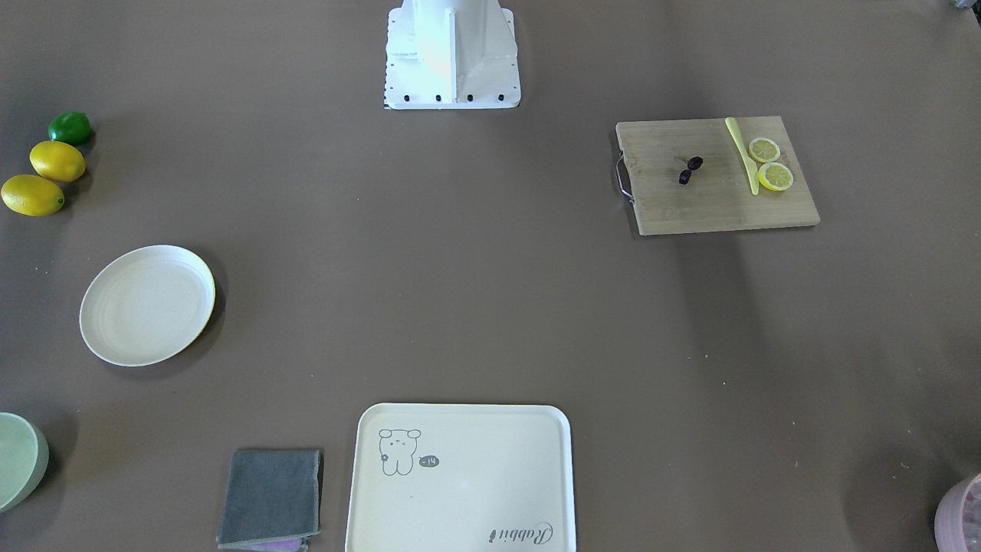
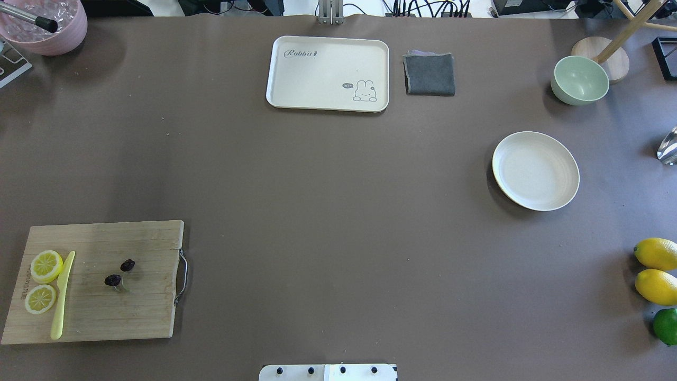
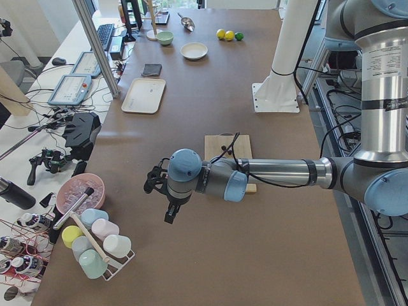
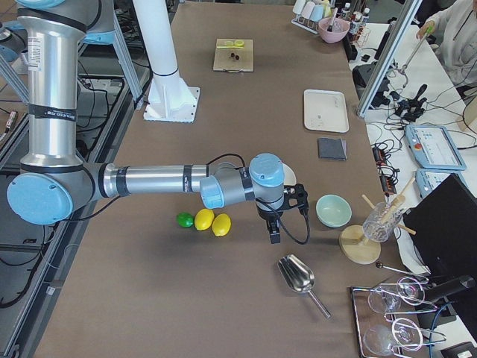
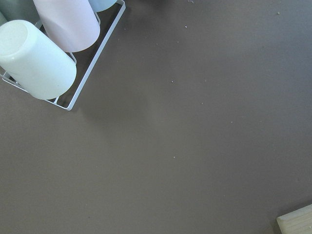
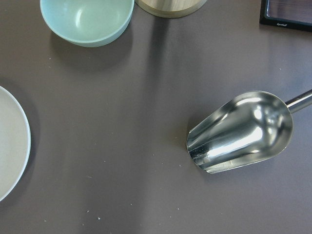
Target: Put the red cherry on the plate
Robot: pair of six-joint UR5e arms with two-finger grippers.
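Observation:
The red cherry [image 1: 690, 170] [image 2: 119, 272], a pair of tiny dark fruits, lies on a wooden cutting board [image 2: 106, 317] at the table's left side in the overhead view. Beside it on the board lie two lemon slices [image 2: 42, 280] and a yellow knife [image 2: 62, 295]. The round cream plate [image 2: 535, 170] [image 1: 147, 304] stands bare far to the right; its rim [image 6: 12, 141] shows in the right wrist view. My left gripper [image 3: 167, 207] hangs beyond the board, near a cup rack. My right gripper [image 4: 274, 231] hovers past the plate. Whether either is open or shut I cannot tell.
A cream tray [image 2: 328, 74] and grey cloth [image 2: 429, 74] lie at the far edge. A green bowl [image 2: 579, 80], metal scoop [image 6: 241, 131], two lemons [image 2: 657, 270] and a lime [image 2: 665, 325] sit on the right. The cup rack [image 5: 44, 53] and pink bowl [image 2: 45, 26] stand left.

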